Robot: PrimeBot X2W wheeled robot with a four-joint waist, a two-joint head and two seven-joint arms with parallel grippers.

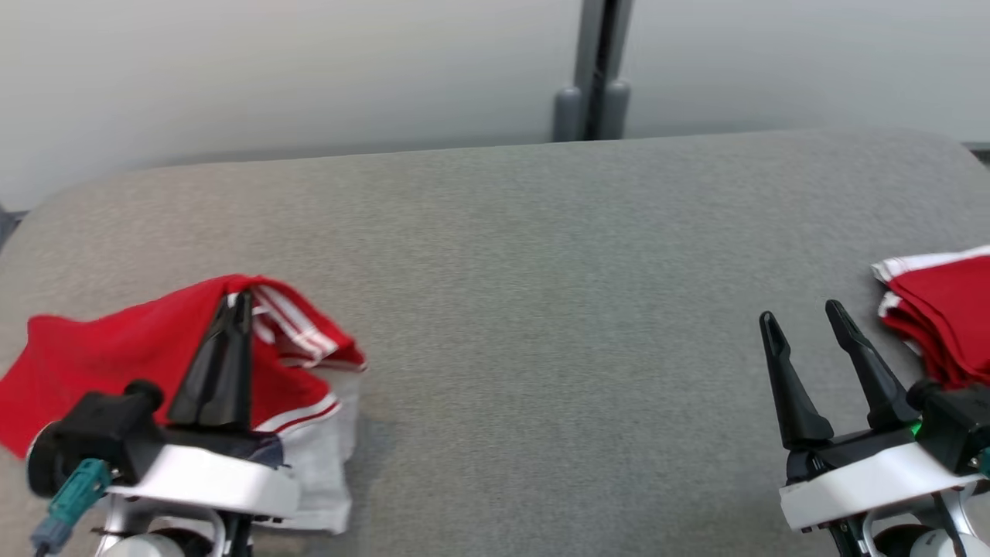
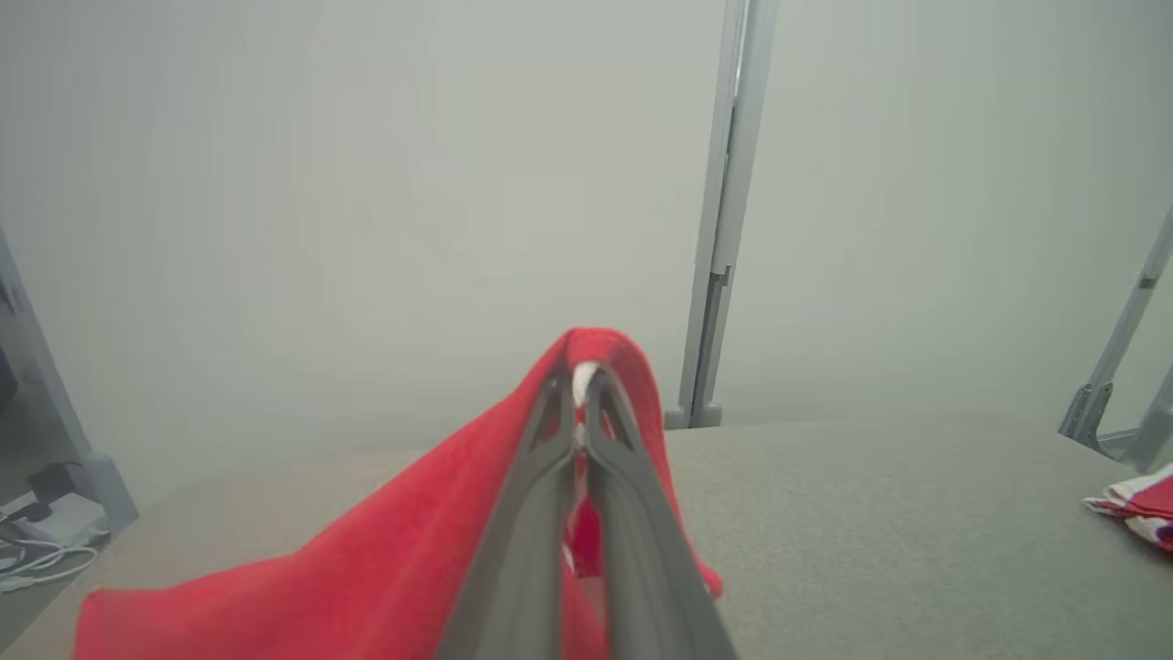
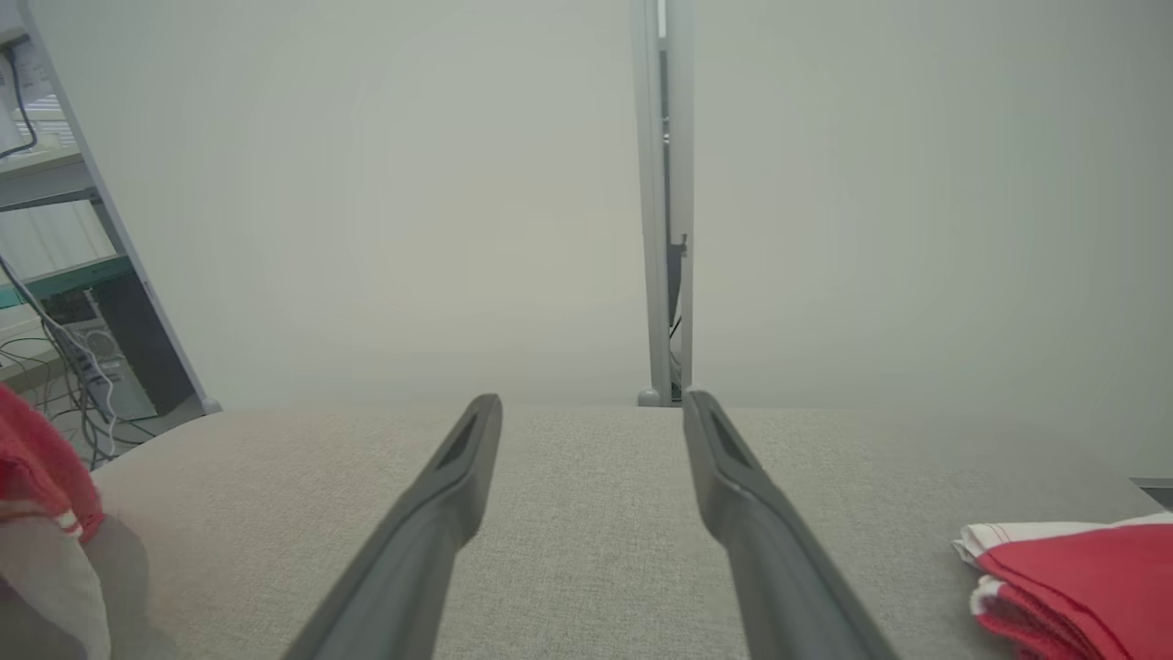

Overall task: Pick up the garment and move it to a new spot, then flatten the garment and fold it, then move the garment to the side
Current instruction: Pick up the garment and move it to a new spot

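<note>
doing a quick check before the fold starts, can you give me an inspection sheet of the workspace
surface: grey fabric tabletop, rounded corners, smooth
job's things: red garment with white stripes, lifted at one fold, the rest draping down at the tabletop's left end
clutter: folded red and white stack at the right edge
grippers: left gripper shut on the garment; right gripper open, empty, beside the stack
cables: loose cables by a computer tower off the table's left; white cables on the floor
surroundings: pale wall panels and a grey post behind the table
</note>
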